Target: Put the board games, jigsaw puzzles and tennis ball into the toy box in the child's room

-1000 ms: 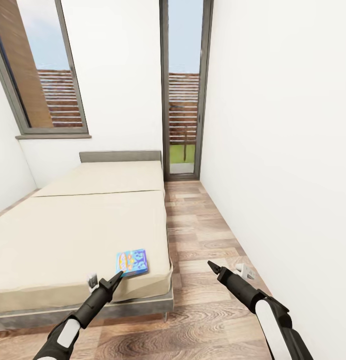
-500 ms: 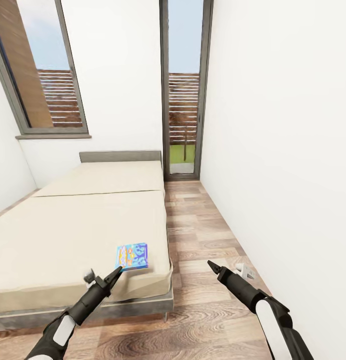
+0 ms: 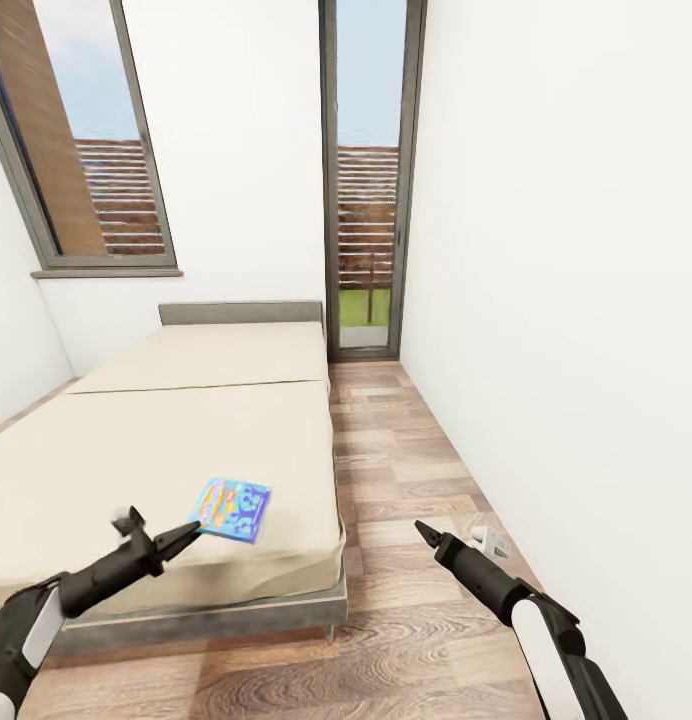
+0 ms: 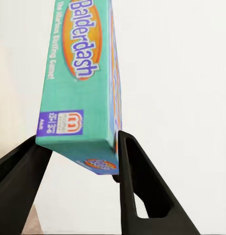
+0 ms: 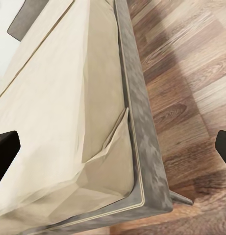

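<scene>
A blue-and-orange board game [image 3: 231, 508] hangs tilted just above the near right part of the bed [image 3: 136, 440], a beige mattress with a grey headboard. My left gripper [image 3: 189, 534] is shut on the game's near edge. In the left wrist view the box [image 4: 78, 78] reads "Balderdash" and sits clamped between the two black fingers [image 4: 137, 181]. My right gripper [image 3: 423, 529] hovers over the wood floor to the right of the bed, open and holding nothing. In the right wrist view its fingertips [image 5: 5, 152] stand wide apart above the bed's corner [image 5: 117, 161].
A strip of wood-plank floor [image 3: 406, 470] runs between the bed and the white right wall [image 3: 566, 300]. A tall glass door [image 3: 368, 200] closes the far end, and a window [image 3: 86, 150] is at the back left. The small white thing seen against the right wall is part of my right wrist.
My left arm has swung left and drawn back, carrying the board game off the bed's corner and towards the left. The right arm has stayed still.
</scene>
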Robot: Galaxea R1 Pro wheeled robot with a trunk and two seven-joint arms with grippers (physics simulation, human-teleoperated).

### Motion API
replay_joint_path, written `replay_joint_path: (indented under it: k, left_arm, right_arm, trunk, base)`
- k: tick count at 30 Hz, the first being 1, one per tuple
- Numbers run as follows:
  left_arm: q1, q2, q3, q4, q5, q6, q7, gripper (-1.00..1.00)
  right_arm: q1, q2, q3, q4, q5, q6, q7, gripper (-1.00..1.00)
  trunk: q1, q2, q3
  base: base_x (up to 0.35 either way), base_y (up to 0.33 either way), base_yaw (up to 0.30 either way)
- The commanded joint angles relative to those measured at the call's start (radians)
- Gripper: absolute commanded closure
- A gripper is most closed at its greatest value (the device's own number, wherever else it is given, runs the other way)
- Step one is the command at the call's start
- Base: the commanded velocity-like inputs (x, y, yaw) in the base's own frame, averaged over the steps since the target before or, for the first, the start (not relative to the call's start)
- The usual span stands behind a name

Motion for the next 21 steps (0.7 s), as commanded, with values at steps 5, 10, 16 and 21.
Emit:
replay_joint_path:
  k: [5,10,16,21]
  left_arm:
    - [-0.006,0.104,-0.16,-0.029,-0.001,0.076,-0.116,1.0]
    - [-0.009,0.185,-0.309,-0.087,0.002,0.089,-0.171,1.0]
    - [-0.008,0.215,-0.321,-0.098,0.005,0.089,-0.171,1.0]
    - [-0.008,0.224,-0.318,-0.1,0.008,0.092,-0.171,1.0]
  right_arm:
    - [-0.001,0.0,-0.003,-0.001,-0.002,0.007,0.004,-1.0]
    - [0.003,0.0,-0.005,-0.002,-0.001,0.005,0.004,-1.0]
    - [0.004,0.0,-0.005,-0.005,-0.001,0.004,0.004,-1.0]
    - [0.006,0.002,-0.006,-0.007,-0.002,0.004,0.004,-1.0]
  trunk:
    - [0.0,0.0,-0.001]
    - [0.0,0.0,-0.001]
    - [0.0,0.0,-0.001]
    - [0.0,0.0,-0.001]
  base:
    - [0.0,0.0,0.0]
    - [0.0,0.0,0.0]
    - [0.0,0.0,0.0]
    - [0.0,0.0,0.0]
